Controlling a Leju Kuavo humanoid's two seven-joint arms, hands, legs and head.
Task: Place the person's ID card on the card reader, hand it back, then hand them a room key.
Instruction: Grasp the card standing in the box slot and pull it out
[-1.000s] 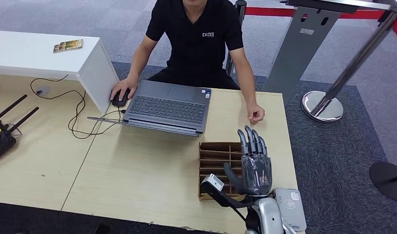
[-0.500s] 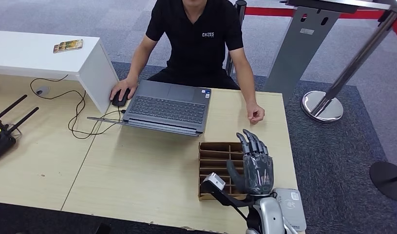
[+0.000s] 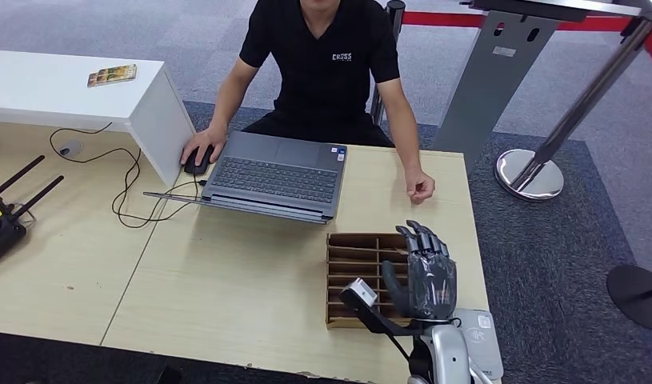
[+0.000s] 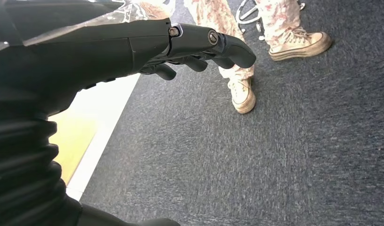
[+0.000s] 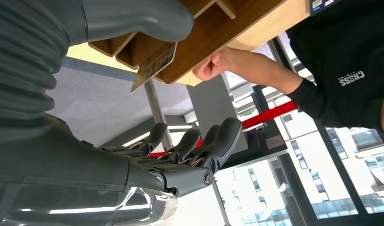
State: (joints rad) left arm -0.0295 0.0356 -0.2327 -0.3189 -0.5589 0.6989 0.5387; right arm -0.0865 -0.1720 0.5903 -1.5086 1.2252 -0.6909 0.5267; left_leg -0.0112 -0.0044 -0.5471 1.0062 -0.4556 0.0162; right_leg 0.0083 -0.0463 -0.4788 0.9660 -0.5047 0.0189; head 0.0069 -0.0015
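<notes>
— Where's the right hand [image 3: 427, 272]?
— Over the wooden card rack [image 3: 356, 264], fingers apart and a little bent, holding nothing. A card [image 5: 153, 65] sticks out of one slot just by its thumb.
— And the card reader [image 3: 478, 342]?
— On the table [image 3: 250, 272] beside the rack, right by the wrist.
— The left hand [image 4: 180, 44]?
— Hanging over the carpet, fingers loosely curled, nothing in it.
— The person [image 3: 322, 64]?
— Seated behind the laptop [image 3: 276, 176], one hand on a mouse [image 3: 196, 162], the other fist resting beyond the rack.

silver right arm [image 3: 442, 356], grey ribbed cover — dark fingers [image 3: 422, 238]
</notes>
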